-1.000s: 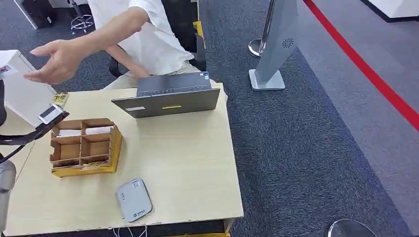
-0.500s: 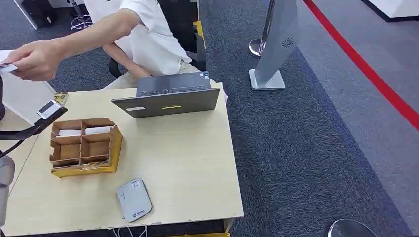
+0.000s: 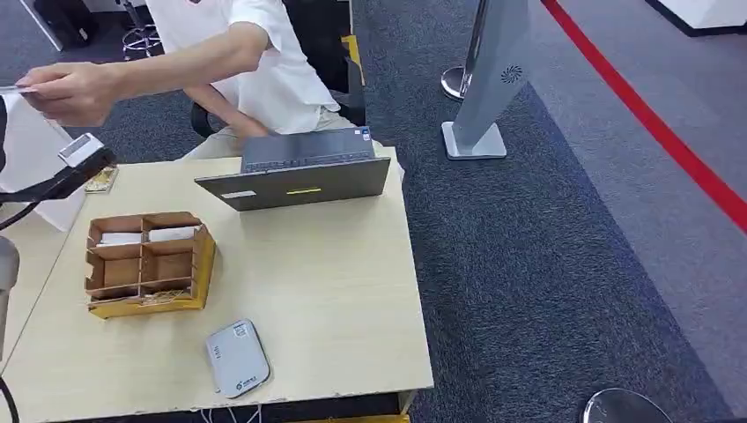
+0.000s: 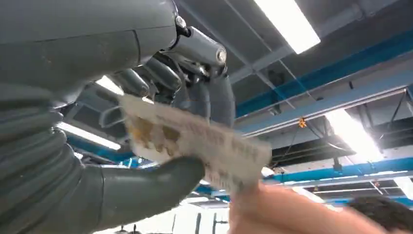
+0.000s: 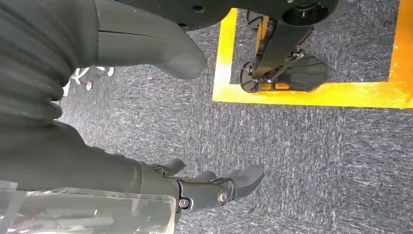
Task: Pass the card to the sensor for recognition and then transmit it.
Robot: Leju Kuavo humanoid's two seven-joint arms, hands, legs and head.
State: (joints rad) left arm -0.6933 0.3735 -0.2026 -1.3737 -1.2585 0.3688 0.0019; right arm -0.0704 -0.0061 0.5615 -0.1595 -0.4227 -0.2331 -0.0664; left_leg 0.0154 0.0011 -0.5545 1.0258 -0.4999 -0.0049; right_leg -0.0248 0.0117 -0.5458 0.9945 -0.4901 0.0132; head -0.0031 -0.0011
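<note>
A white printed card (image 4: pixel 195 141) is pinched between the thumb and fingers of my left hand (image 4: pixel 160 87), raised toward the ceiling lights. A person's hand (image 4: pixel 292 209) touches the card's far end. In the head view that person's hand (image 3: pixel 70 91) reaches to the far left edge, where a thin sliver of the card (image 3: pixel 11 89) shows. A grey card sensor (image 3: pixel 236 357) lies flat near the table's front edge. My right hand (image 5: pixel 214 187) hangs over the carpet with its fingers apart, holding nothing.
A half-open laptop (image 3: pixel 295 172) stands at the table's back and a cardboard divider box (image 3: pixel 145 260) at its left. My left arm's wrist camera on its black bracket juts out at the left by a white box (image 3: pixel 31 163). A grey pillar (image 3: pixel 484 79) stands on the carpet.
The seated person's open hand has swung left and closed on the card at the picture's left edge. The view has shifted slightly.
</note>
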